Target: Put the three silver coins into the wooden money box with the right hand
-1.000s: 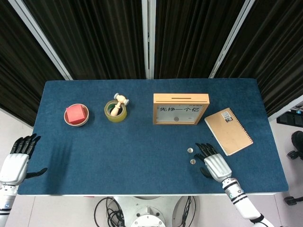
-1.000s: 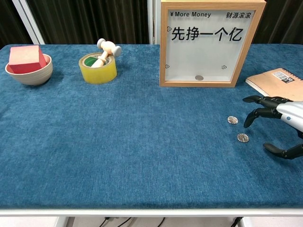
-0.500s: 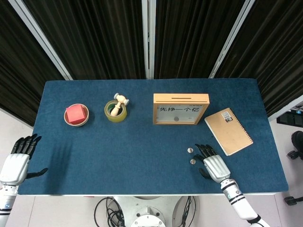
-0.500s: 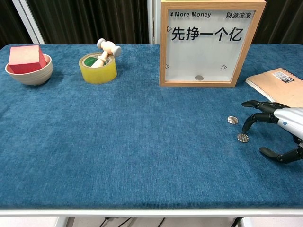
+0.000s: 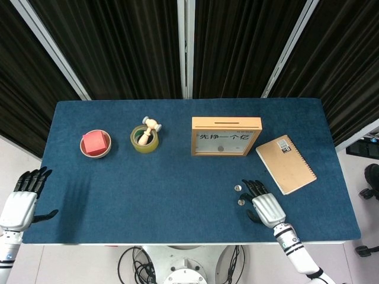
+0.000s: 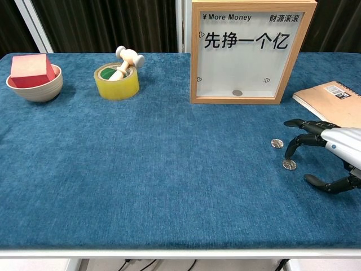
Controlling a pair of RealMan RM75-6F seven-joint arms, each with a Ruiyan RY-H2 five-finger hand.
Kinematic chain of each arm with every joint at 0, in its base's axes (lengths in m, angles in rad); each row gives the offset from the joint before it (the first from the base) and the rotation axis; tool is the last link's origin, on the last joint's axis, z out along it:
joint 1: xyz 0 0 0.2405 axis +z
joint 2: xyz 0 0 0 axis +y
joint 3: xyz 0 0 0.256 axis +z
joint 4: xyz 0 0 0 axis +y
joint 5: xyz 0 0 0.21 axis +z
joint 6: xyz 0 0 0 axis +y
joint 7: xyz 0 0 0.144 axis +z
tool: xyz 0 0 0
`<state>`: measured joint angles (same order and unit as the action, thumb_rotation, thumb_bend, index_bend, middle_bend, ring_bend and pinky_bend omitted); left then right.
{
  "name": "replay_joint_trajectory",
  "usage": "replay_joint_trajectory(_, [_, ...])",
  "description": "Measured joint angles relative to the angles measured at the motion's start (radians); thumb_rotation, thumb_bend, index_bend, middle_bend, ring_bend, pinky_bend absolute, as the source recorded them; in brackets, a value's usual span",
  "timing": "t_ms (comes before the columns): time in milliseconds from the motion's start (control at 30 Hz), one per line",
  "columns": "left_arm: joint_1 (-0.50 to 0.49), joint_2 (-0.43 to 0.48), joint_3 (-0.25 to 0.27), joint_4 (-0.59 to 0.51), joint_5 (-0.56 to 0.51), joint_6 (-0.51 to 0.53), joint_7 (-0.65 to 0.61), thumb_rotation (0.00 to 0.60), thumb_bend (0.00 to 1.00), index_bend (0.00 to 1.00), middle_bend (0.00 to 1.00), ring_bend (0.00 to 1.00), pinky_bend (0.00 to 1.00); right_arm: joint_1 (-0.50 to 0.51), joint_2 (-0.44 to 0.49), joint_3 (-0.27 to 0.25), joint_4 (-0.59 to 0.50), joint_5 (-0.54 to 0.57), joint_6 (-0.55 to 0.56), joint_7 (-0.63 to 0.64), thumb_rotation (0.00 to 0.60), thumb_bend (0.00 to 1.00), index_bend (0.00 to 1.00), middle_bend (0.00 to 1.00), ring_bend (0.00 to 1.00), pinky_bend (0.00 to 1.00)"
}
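Chest view, right hand: the right hand (image 6: pixel 333 155) sits at the right edge of the frame, low over the blue worktop (image 6: pixel 141 169), fingers (image 6: pixel 299 141) spread and arched downward, grasping nothing.
Near coin: a silver coin (image 6: pixel 289 164) lies flat just below those fingertips; contact cannot be told.
Far coin: a second silver coin (image 6: pixel 277 143) lies just up and left of the first, apart from it.
Third coin: a small round disc (image 6: pixel 237 92) shows behind the clear front of the wooden money box (image 6: pixel 248 51), resting on its floor; judged to be a coin already in.
Head view, slot: the money box (image 5: pixel 226 136) stands at upper centre, a dark slot visible on its top edge; both loose coins lie below it, near the frame's lower right.
Left hand: the left hand (image 5: pixel 22 198) is at the far left edge, off the worktop, fingers released and empty.
Step in hand: approach to pinch the near coin.
Next move: calls for closing thumb and fingertip on the thin coin's rim, lifting, then carrying it up to the slot.
Bystanders: notebook (image 6: pixel 330 99), tape roll (image 6: pixel 117 81), bowl (image 6: pixel 34 84).
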<state>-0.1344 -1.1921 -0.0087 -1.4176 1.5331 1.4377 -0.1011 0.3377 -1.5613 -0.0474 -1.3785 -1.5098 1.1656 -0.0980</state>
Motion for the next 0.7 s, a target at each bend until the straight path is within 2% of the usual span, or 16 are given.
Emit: replay_joint_trajectory(700, [-0.002,-0.007,-0.002,0.021,-0.006,-0.009,-0.018,0.599,0.03,0.01,0.00,0.00,0.00,-0.002,-0.019,0.011,0.014,0.012,-0.013,-0.013,0.600,0.39,0.39,0.00,0.00,0.00])
